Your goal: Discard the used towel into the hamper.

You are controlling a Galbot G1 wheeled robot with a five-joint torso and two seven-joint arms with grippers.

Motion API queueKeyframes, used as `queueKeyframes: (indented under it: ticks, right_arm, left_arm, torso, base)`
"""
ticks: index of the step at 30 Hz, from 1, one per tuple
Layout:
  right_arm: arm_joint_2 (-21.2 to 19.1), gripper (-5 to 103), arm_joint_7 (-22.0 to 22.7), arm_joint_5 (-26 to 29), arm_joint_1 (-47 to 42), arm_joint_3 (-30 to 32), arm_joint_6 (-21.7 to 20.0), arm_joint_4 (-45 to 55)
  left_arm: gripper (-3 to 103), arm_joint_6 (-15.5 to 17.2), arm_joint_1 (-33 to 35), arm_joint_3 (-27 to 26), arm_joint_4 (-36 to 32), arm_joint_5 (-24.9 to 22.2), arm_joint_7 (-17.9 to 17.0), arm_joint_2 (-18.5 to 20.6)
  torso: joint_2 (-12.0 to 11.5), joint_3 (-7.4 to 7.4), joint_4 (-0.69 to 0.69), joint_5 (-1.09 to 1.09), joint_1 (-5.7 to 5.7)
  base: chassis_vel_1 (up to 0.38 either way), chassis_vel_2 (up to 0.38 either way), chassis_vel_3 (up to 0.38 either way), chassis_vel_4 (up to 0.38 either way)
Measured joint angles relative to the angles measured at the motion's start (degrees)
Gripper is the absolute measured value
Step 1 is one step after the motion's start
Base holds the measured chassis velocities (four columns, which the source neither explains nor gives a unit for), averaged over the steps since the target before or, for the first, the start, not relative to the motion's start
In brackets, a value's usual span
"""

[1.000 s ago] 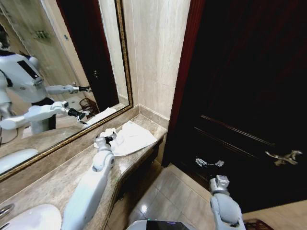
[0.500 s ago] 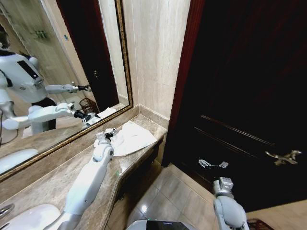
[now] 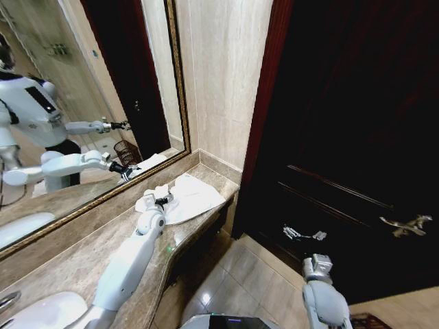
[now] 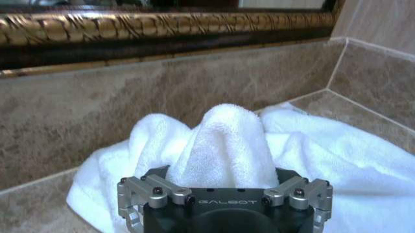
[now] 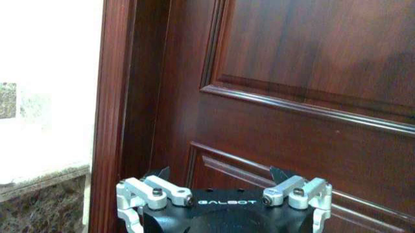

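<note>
The used towel [image 3: 192,197] is white and lies crumpled on the marble counter [image 3: 75,264] in the corner by the mirror. My left gripper [image 3: 167,200] is down at the towel's near edge, open. A raised fold of towel [image 4: 227,141] stands between its jaws and hides the fingertips. My right gripper [image 3: 302,234] hangs open and empty in front of the dark wooden door [image 3: 357,110], low at the right. The hamper [image 3: 127,151] appears as a reflection in the mirror, a dark wire basket behind the robot.
A gold-framed mirror [image 3: 89,82] runs along the counter's back. A white basin [image 3: 48,312] is set in the counter nearer to me. The door handle [image 3: 405,224] sticks out at the right. Tiled floor [image 3: 254,274] lies between counter and door.
My left gripper has come down to the towel's edge, where the towel was already bunched up. The right arm has hardly moved.
</note>
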Motion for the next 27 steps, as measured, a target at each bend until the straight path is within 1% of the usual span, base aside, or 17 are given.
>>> queueKeyframes:
  ticks: [7,8,9,10,11,14,15,19,20,22,24,27]
  right_arm:
    - [0.0,100,0.0,0.5,-0.6,0.5,0.3,0.6]
    - [-0.1,100,0.0,0.6,-0.7,0.6,0.4,0.6]
    - [-0.1,100,0.0,0.6,-0.8,0.7,0.4,0.7]
    - [-0.1,100,0.0,0.7,-0.8,0.7,0.5,0.7]
    - [-0.1,100,0.0,0.7,-0.8,0.7,0.5,0.7]
    - [-0.1,100,0.1,0.8,-0.9,0.8,1.2,0.6]
    - [-0.1,100,0.1,0.8,-0.9,0.8,1.2,0.6]
    - [0.2,100,0.2,0.8,-0.8,0.7,1.4,0.6]
    - [0.2,100,0.2,0.8,-0.8,0.7,1.4,0.6]
    - [0.5,100,0.2,0.8,-0.8,0.7,1.5,0.6]
    - [0.6,100,0.3,0.8,-0.7,0.7,1.5,0.6]
    - [0.8,100,0.4,0.3,-0.4,0.7,1.7,0.7]
  left_arm:
    - [101,0.4,-0.1,-0.1,0.6,-0.1,1.1,0.0]
    - [98,0.4,-0.1,-0.1,0.6,-0.1,1.2,0.0]
    - [98,0.3,-0.2,-0.1,0.7,-0.1,1.4,0.0]
    - [93,0.2,-0.2,-0.1,0.9,-0.1,1.5,0.0]
    - [93,0.2,-0.2,-0.1,0.9,-0.1,1.5,0.0]
    - [77,-1.6,-0.2,-0.1,2.2,0.8,2.3,-0.1]
    - [77,-1.6,-0.2,-0.1,2.2,0.8,2.3,-0.1]
    - [56,-2.0,0.2,-0.1,2.5,1.1,2.7,0.0]
    - [56,-2.0,0.2,-0.1,2.5,1.1,2.7,0.0]
    - [44,-2.6,0.4,-0.1,2.5,1.2,3.7,0.4]
    - [44,-2.8,0.4,-0.2,2.5,1.2,4.2,0.5]
    - [28,-3.0,0.5,-0.3,2.3,1.3,5.0,0.7]
  torso:
    - [0.0,0.0,-0.01,0.0,0.0]
    - [0.0,0.0,-0.01,0.0,0.0]
    - [0.0,0.0,0.0,0.0,0.0]
    - [0.0,0.0,-0.01,0.0,0.0]
    - [0.0,0.0,-0.01,0.0,0.0]
    - [0.0,0.0,0.0,0.0,0.0]
    - [0.0,0.0,0.0,0.0,0.0]
    - [0.0,0.0,-0.01,0.0,0.0]
    - [0.0,0.0,-0.01,0.0,0.0]
    - [0.0,0.0,-0.01,0.0,0.0]
    - [0.0,0.0,0.0,0.0,0.0]
    - [0.0,0.0,0.0,-0.01,0.0]
  base:
    - [0.0,0.0,0.0,0.0]
    - [0.0,0.0,0.0,0.0]
    - [0.0,0.0,0.0,0.0]
    - [0.0,0.0,0.0,0.0]
    - [0.0,0.0,0.0,0.0]
    - [0.0,0.0,0.0,0.0]
    - [0.0,0.0,0.0,0.0]
    - [0.0,0.0,0.0,0.0]
    - [0.0,0.0,0.0,0.0]
    - [0.0,0.0,0.0,0.0]
    - [0.0,0.0,0.0,0.0]
    - [0.0,0.0,0.0,0.0]
